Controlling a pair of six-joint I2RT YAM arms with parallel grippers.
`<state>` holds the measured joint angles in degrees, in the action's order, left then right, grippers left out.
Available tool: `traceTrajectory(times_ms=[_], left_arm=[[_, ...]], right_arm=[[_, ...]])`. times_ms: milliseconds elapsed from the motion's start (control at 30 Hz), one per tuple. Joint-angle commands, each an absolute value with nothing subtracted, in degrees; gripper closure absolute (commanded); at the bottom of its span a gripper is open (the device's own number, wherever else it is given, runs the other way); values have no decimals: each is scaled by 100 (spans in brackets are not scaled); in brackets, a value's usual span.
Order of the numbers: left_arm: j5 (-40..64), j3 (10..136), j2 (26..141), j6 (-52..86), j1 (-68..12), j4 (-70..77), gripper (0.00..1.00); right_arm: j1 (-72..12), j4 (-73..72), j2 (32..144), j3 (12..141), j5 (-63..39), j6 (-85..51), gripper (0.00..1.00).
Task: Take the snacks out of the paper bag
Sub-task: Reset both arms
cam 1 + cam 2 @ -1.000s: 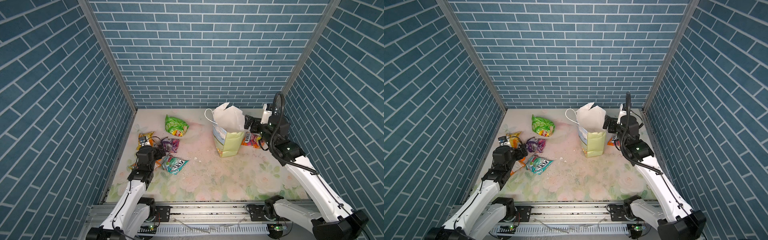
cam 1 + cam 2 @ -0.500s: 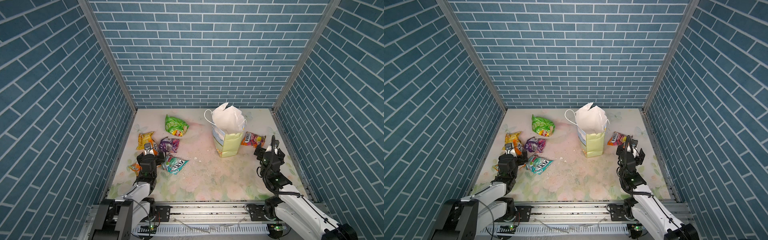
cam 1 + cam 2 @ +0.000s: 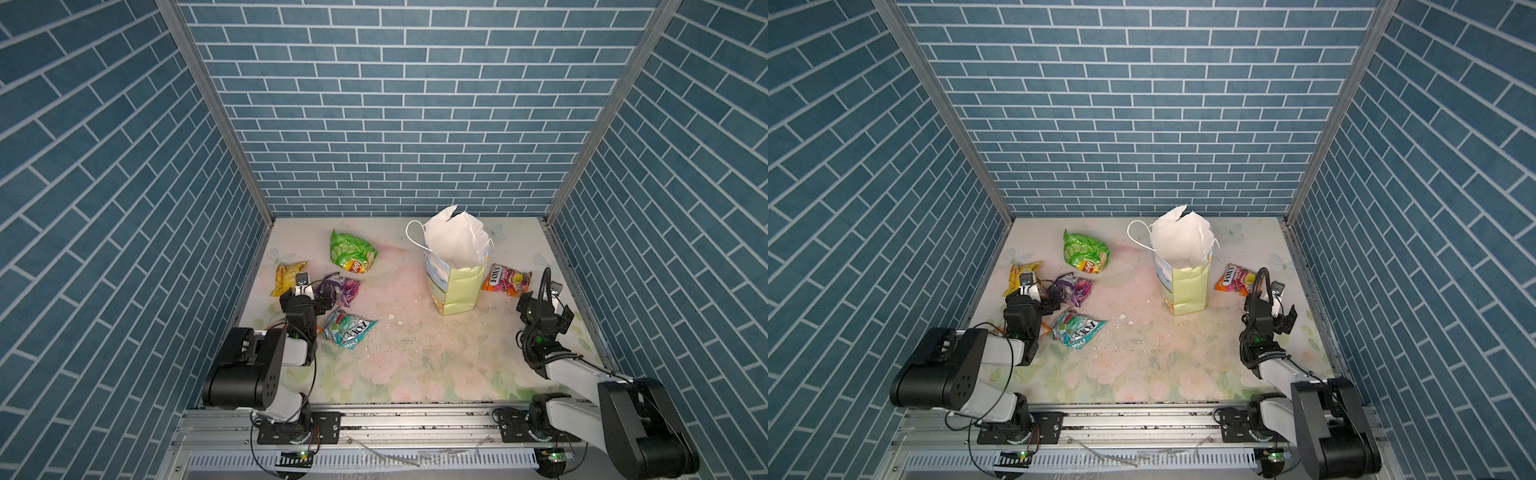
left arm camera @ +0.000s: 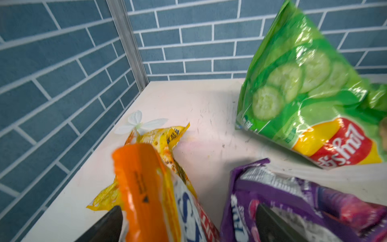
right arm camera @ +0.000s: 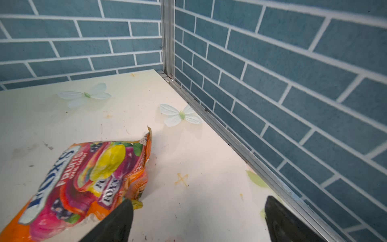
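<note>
**Both arms have drawn back from the bag; six packs lie out on the desk.**

A second ago the right gripper (image 5: 198, 209) was up against the bag (image 3: 462, 289). Now it hangs well back from the bag, just short of the FOX'S pack (image 3: 505, 284) on the bag's right, jaws wide and empty. The left gripper (image 3: 309, 299) has folded back too, well to the bag's left, jaws wide with an orange pack (image 4: 142, 188) lying loose between them, apparently not pinched. Also left of the bag lie the green chip bag (image 3: 352, 257) and the yellow (image 3: 286, 278), purple (image 3: 340, 289) and teal (image 3: 349, 328) packs, all unmoved. The bag stands upright; its white inside shows no pack in either top view, though the bottom is hidden. The task looks finished, or nearly so.
</note>
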<state>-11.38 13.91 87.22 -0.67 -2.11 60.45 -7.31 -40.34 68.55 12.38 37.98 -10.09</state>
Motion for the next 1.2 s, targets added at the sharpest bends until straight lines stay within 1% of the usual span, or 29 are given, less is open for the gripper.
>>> traceTrajectory(times_ms=[0, 33, 67, 167, 300, 433, 533, 600, 667, 700, 733, 767, 800, 833, 900, 933, 967, 1167], left_arm=[[-1193, 1628, 8715, -55, -166, 5986, 0], [-1124, 1703, 8761, -99, -167, 5966, 1], [-1034, 1831, 8706, -105, -167, 5649, 0], [-1056, 2084, 8728, -151, -202, 5157, 0], [-1046, 2077, 8750, -150, -202, 5197, 0], [-1056, 2076, 8736, -150, -209, 5186, 0], [-1088, 2074, 8736, -160, -228, 5195, 0], [-1081, 2075, 8731, -164, -229, 5194, 0], [-1082, 2074, 8732, -161, -229, 5200, 0], [-1085, 2075, 8736, -165, -229, 5194, 0], [-1083, 2077, 8733, -167, -229, 5194, 0], [-1089, 2083, 8735, -166, -229, 5194, 0], [-1086, 2081, 8732, -166, -230, 5194, 0], [-1086, 2078, 8735, -167, -229, 5194, 0], [-1089, 2082, 8736, -167, -229, 5194, 0], [-1091, 2075, 8732, -166, -229, 5193, 0], [-1093, 2079, 8736, -167, -229, 5189, 0], [-1091, 2079, 8732, -170, -233, 5194, 0]], right_arm=[[-459, -4588, 7223, 1590, 3545, -991, 2], [-387, -4656, 7329, 1618, 3494, -1002, 2], [-310, -4762, 7438, 1624, 3395, -999, 2], [-89, -5258, 7922, 1646, 3204, -1061, 2], [61, -4560, 8208, 2126, 2902, -1165, 2], [61, -4606, 8201, 2104, 2782, -1125, 2], [69, -4894, 8199, 1970, 2486, -998, 1], [68, -5221, 8239, 1824, 1959, -790, 1], [62, -5847, 8512, 1628, 1338, -501, 1], [52, -6326, 8869, 1611, 1247, -421, 2], [19, -6183, 8904, 1688, 1280, -367, 1], [26, -5446, 8713, 1893, 1281, -463, 1], [26, -5650, 8916, 1988, 1338, -427, 1], [7, -5281, 8851, 2096, 1423, -417, 1], [3, -5385, 8863, 2076, 1461, -424, 1], [-5, -5204, 8795, 2104, 1536, -463, 1], [-13, -5460, 8865, 2051, 1618, -467, 1], [-31, -5270, 8824, 2098, 1361, -366, 1]])
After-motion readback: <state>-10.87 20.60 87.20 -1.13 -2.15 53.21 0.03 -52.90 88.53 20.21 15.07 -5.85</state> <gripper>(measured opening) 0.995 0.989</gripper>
